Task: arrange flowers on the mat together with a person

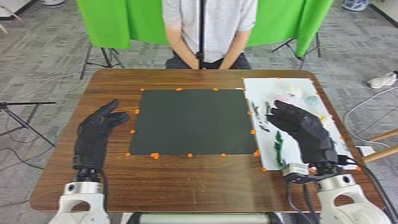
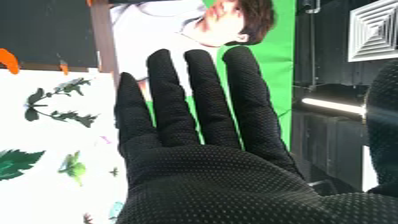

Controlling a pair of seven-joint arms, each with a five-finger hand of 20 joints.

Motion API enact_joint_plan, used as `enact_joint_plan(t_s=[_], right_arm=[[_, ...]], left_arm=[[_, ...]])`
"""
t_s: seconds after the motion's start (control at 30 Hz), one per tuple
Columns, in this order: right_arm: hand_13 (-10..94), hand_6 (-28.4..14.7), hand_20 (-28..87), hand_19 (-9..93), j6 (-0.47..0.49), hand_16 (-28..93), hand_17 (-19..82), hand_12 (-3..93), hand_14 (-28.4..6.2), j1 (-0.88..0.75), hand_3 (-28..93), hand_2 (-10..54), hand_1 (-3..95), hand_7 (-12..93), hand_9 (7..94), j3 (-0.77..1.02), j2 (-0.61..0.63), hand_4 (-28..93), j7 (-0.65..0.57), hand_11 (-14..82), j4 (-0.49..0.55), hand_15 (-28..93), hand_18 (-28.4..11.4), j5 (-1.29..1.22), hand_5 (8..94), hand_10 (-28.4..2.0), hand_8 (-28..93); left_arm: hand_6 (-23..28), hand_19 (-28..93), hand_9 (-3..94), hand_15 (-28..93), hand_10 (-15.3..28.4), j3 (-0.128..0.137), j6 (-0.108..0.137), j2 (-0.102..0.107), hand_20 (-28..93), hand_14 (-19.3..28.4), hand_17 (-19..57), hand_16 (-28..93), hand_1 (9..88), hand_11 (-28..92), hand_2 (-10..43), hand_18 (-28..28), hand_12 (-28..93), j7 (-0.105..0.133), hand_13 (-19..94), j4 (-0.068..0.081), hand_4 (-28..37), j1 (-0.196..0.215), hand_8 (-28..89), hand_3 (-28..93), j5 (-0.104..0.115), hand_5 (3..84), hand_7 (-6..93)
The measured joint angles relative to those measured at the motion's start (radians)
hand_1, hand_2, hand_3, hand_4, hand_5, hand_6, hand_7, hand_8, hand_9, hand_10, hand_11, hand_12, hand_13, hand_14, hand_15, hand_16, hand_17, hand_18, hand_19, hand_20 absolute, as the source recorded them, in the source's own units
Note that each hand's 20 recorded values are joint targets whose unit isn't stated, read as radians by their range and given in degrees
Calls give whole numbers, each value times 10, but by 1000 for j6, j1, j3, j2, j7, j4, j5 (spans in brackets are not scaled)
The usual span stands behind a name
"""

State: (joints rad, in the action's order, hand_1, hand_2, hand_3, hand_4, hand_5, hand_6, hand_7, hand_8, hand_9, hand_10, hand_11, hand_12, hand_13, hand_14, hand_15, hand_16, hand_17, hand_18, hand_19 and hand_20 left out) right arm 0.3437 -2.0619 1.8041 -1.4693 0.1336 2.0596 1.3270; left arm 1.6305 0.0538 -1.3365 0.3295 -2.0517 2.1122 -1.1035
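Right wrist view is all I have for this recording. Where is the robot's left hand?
Observer: In the head view, the left hand is left of the dark mat, fingers open.
Operator: And where does the white sheet sit on the table?
Observer: The white sheet lies right of the mat, along the right side of the brown wooden table.
Operator: What is the person doing with their arms?
Observer: The person is beyond the table's far edge, both arms lowered.
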Motion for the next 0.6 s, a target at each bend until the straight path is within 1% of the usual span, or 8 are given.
enact_joint_plan(t_s=[0.1, 0.17, 0.23, 0.33, 0.47, 0.6], right_arm=[[385, -27, 265, 92, -1, 206, 181, 154, -168, -1, 725, -58, 123, 99, 470, 1, 0, -190, -4, 58, 0, 117, -170, -3, 472, -153, -71], [386, -27, 265, 92, -1, 207, 181, 155, -167, -1, 725, -57, 123, 99, 470, 1, 0, -190, -5, 58, 0, 118, -170, -3, 472, -153, -71], [387, -28, 266, 93, 0, 207, 181, 155, -167, -1, 724, -57, 123, 99, 470, 1, 0, -191, -6, 58, 0, 118, -170, -3, 472, -153, -71], [387, -27, 266, 92, 1, 208, 181, 155, -167, 0, 725, -57, 122, 99, 471, 1, -1, -190, -7, 58, 0, 118, -170, -2, 473, -153, -71], [384, -24, 267, 95, 3, 210, 180, 155, -166, -3, 729, -60, 121, 97, 422, 1, -4, -189, -9, 47, 0, 118, -170, -2, 453, -153, -71], [381, -23, 265, 95, -19, 212, 180, 157, -165, -13, 732, -62, 122, 97, 414, -4, -4, -189, -6, 47, 2, 117, -171, -5, 443, -154, -70]], left_arm=[[22, 200, 518, 327, 148, -4, 5, 0, 229, 182, 58, 29, 264, 243, -51, 146, 168, 0, 390, 0, -174, 2, -61, 667, 0, 491, 136], [23, 211, 519, 331, 149, -9, 15, 0, 239, 184, 57, 29, 264, 245, -50, 147, 168, 1, 390, -1, -172, 2, -60, 668, 4, 492, 137], [22, 207, 519, 332, 149, -13, 20, 0, 238, 184, 58, 28, 264, 244, -50, 147, 167, 1, 389, -1, -172, 2, -60, 667, 5, 492, 138], [22, 172, 519, 329, 149, -14, 20, 0, 219, 182, 54, 26, 264, 245, -51, 145, 167, 0, 387, 0, -170, 0, -62, 668, 5, 492, 139], [21, 156, 519, 329, 148, -15, 22, 0, 208, 181, 49, 27, 262, 246, -53, 144, 168, 0, 387, 0, -170, 1, -61, 672, 6, 492, 142], [21, 156, 519, 329, 147, -16, 26, 0, 207, 181, 49, 27, 262, 247, -52, 144, 168, 0, 388, 0, -171, 2, -62, 672, 11, 492, 143]])
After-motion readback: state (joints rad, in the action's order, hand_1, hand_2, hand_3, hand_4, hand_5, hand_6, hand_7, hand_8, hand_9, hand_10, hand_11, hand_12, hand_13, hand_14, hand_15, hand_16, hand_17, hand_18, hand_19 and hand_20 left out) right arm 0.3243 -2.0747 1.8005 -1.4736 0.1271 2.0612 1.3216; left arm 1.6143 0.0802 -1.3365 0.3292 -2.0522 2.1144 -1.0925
